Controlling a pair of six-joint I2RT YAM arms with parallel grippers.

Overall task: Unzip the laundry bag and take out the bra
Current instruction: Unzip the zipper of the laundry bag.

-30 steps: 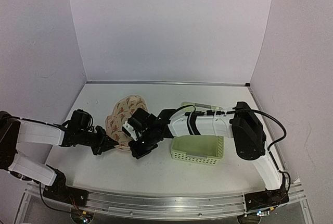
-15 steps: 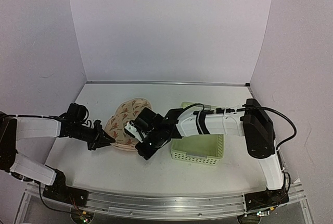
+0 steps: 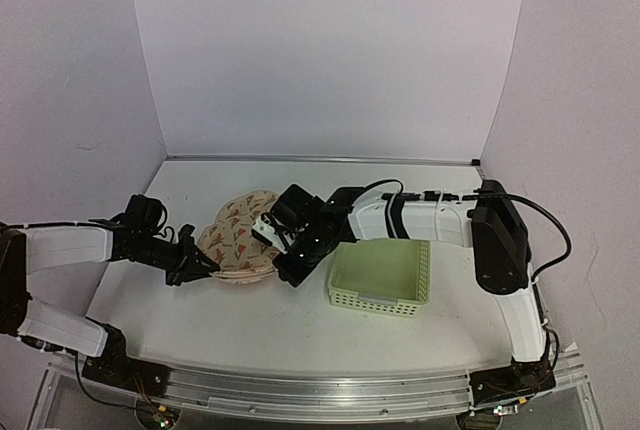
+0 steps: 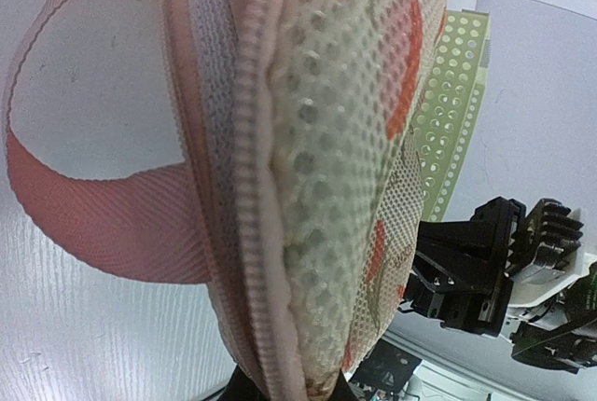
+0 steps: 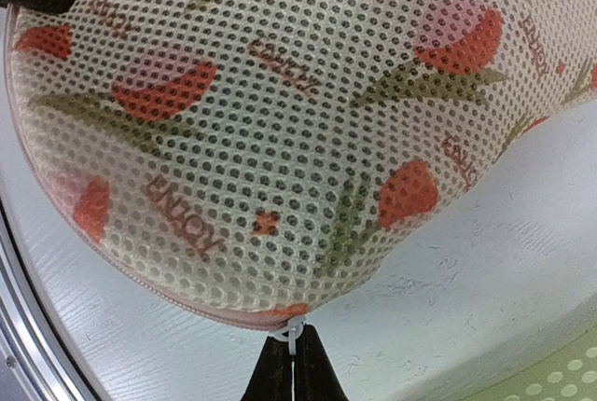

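The right gripper (image 5: 294, 350) is pinching the zip pull (image 5: 293, 330) at the near rim of the laundry bag (image 3: 240, 240), which is lying left of the worktop's (image 3: 260, 325) middle. The left gripper (image 3: 203, 268) is clamping its left end. Unzipping is apparently only starting; bra unseen.

Only one word legible: ENJOY, in small brown capitals, printed straight on the perforated fabric of the oval, domed, cream mesh laundry bag (image 5: 308, 140) with its red-and-green print. Clearest in the right wrist view, low on the left of the dome, slanting downwards. Repeated elsewhere on the same fabric at other angles: near the top centre, at the upper left, right of centre and along the right edge. Smaller there, turned and partly broken by the mesh holes, so harder to make out. In the top external and left wrist views, too small or too blurred to read.
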